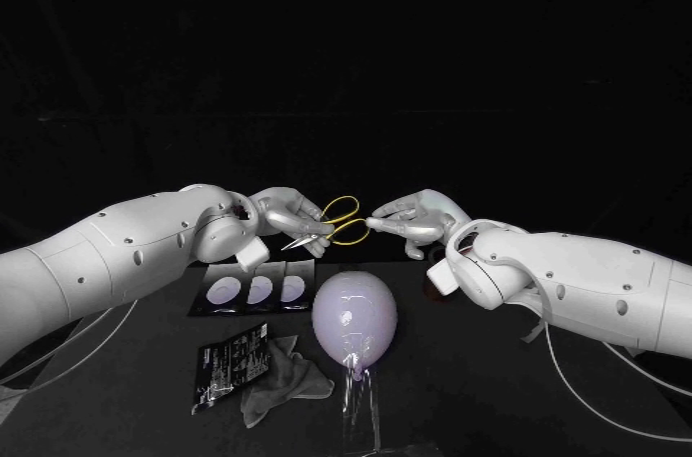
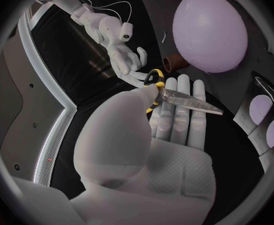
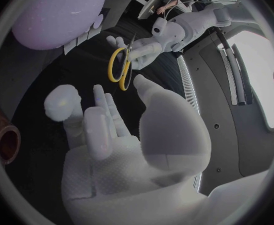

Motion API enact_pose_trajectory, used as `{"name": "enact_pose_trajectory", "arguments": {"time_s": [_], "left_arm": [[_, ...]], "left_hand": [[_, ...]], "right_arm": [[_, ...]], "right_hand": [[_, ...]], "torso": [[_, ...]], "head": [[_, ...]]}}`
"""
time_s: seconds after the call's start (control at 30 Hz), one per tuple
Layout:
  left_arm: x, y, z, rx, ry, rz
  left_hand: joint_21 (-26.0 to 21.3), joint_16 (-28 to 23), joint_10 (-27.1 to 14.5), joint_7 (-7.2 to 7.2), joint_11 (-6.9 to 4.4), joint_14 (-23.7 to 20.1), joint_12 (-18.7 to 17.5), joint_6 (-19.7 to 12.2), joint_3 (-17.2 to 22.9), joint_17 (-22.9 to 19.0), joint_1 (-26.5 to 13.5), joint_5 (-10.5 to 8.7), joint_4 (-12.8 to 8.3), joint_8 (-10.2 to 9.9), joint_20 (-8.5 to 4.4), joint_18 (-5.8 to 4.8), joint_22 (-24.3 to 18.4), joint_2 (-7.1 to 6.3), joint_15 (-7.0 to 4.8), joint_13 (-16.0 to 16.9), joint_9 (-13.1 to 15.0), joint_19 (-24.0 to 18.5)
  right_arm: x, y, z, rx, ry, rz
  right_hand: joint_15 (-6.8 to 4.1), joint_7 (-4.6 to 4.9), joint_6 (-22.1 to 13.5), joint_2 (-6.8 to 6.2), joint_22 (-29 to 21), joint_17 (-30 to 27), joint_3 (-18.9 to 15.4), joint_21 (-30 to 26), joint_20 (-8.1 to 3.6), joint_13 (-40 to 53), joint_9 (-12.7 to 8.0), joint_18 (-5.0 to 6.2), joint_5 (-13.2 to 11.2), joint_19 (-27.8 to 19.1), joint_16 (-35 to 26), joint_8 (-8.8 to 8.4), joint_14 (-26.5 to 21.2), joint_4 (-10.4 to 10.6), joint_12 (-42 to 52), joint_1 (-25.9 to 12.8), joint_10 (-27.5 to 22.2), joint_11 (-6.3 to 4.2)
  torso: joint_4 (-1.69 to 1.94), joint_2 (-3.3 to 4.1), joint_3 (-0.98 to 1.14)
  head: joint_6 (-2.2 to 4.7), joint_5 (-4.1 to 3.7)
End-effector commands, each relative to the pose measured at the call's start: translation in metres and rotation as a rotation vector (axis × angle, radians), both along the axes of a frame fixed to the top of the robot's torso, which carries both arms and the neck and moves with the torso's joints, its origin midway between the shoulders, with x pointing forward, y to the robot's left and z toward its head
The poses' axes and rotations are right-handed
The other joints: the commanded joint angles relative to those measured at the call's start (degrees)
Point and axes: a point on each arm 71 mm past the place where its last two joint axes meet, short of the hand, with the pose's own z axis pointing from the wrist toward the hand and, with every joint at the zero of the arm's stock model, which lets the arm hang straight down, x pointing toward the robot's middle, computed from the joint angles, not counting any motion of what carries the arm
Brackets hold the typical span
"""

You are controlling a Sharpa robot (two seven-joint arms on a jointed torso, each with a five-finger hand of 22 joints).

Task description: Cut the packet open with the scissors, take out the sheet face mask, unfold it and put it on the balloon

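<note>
In the middle of the head view, above the balloon (image 1: 356, 315), the left hand (image 1: 289, 217) pinches the scissors (image 2: 188, 101) near the pivot. Their long axis runs roughly level, with the yellow loops pointing right at the right hand (image 1: 408, 224). That hand is spread and empty just beside the loops, so it looks best placed to take them; whether it touches them I cannot tell. The packet (image 1: 231, 365) lies on the worktop (image 1: 476, 377), lower left.
</note>
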Motion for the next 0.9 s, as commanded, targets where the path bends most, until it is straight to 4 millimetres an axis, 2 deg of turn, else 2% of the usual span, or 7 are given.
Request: {"name": "enact_pose_trajectory", "arguments": {"time_s": [0.03,0.4,0.5,0.57,0.6,0.77,0.9], "left_arm": [[0.000,-0.003,0.003,-0.037,-0.015,0.003],[-0.003,-0.007,0.004,-0.044,-0.018,-0.007],[-0.003,-0.008,0.004,-0.046,-0.017,-0.010],[-0.004,-0.008,0.004,-0.049,-0.016,-0.013],[-0.004,-0.009,0.004,-0.049,-0.016,-0.015],[-0.005,-0.010,0.004,-0.055,-0.014,-0.029],[-0.006,-0.011,0.005,-0.059,-0.014,-0.039]], "left_hand": [[0.4,0.3,1.7,0.15,-1.34,0.1,-0.1,0.4,1.6,0.0,0.7,0.39,-1.8,0.2,0.11,0.75,0.1,1.37,-0.19,0.0,1.1,0.3],[0.4,0.3,1.7,0.15,-1.35,0.1,-0.2,0.4,1.6,0.1,0.7,0.39,-1.8,0.2,0.10,0.74,0.1,1.37,-0.19,0.0,1.1,0.3],[0.4,0.3,1.7,0.15,-1.35,0.1,-0.2,0.4,1.6,0.1,0.7,0.39,-1.8,0.2,0.10,0.74,0.1,1.37,-0.19,0.0,1.1,0.3],[0.4,0.3,1.7,0.15,-1.35,0.1,-0.2,0.4,1.6,0.1,0.7,0.39,-1.8,0.2,0.10,0.74,0.1,1.37,-0.19,0.0,1.1,0.3],[0.4,0.3,1.8,0.14,-1.35,0.1,-0.2,0.4,1.7,0.1,0.7,0.39,-1.9,0.2,0.08,0.74,0.1,1.38,-0.20,0.0,1.2,0.3],[0.4,0.3,1.8,0.14,-1.35,0.1,-0.2,0.4,1.7,0.1,0.6,0.39,-1.9,0.2,0.08,0.73,0.1,1.37,-0.20,0.0,1.2,0.3],[0.4,0.3,1.8,0.14,-1.35,0.1,-0.2,0.4,1.7,0.1,0.6,0.39,-1.9,0.2,0.08,0.73,0.1,1.37,-0.20,0.0,1.2,0.3]], "right_arm": [[0.001,0.006,-0.003,0.025,0.032,0.032],[0.003,0.019,-0.010,0.021,0.061,0.063],[0.003,0.022,-0.011,0.028,0.060,0.064],[0.003,0.023,-0.011,0.037,0.056,0.058],[0.003,0.023,-0.011,0.040,0.054,0.055],[0.004,0.023,-0.010,0.065,0.040,0.024],[0.004,0.022,-0.007,0.085,0.006,-0.013]], "right_hand": [[0.48,1.15,-0.2,0.76,2.3,0.0,-0.6,-0.2,0.44,0.1,-0.1,0.60,-0.3,0.0,0.3,-0.29,1.3,0.1,0.2,0.2,-0.4,-0.15],[0.35,0.91,0.6,3.14,2.3,0.0,-1.3,-0.2,0.42,0.1,-0.3,0.64,-0.4,0.2,0.5,0.08,1.3,-0.4,0.8,3.2,0.2,-0.36],[-0.13,0.26,2.3,4.91,2.7,0.6,-0.6,0.8,0.07,0.3,-0.1,0.53,-0.6,0.5,0.8,0.89,1.4,-1.1,1.8,5.2,2.2,-1.02],[-1.22,-1.11,5.3,7.83,3.9,2.4,2.6,4.5,-0.64,0.5,0.5,0.03,-0.5,1.8,1.7,2.46,2.0,-2.6,3.2,8.7,5.6,-2.35],[-1.72,-1.76,6.5,8.57,4.5,3.2,4.4,6.0,-1.13,0.4,0.7,-0.24,-0.6,2.3,2.1,3.12,2.2,-3.4,3.4,10.0,7.0,-2.99],[-2.78,-2.98,9.2,9.02,5.4,3.8,8.2,8.0,-2.17,0.4,1.3,-0.60,-0.6,2.9,2.5,4.74,2.4,-5.6,4.0,12.1,10.7,-4.25],[-4.09,-4.38,12.3,9.49,6.6,4.4,12.3,10.7,-3.37,1.0,3.0,-1.04,-0.4,3.7,2.8,7.38,2.6,-8.9,5.2,13.4,15.6,-5.66]], "torso": [[0.05,-0.02,-0.01],[0.01,-0.08,-0.01],[-0.01,-0.02,-0.01],[-0.03,-0.02,-0.01],[-0.03,-0.02,0.00],[-0.01,0.00,0.03],[-0.09,-0.03,0.05]], "head": [[-0.08,-0.01],[-0.27,0.13],[-0.26,0.16],[-0.25,0.15],[-0.25,0.16],[-0.29,0.18],[-0.37,0.07]]}}
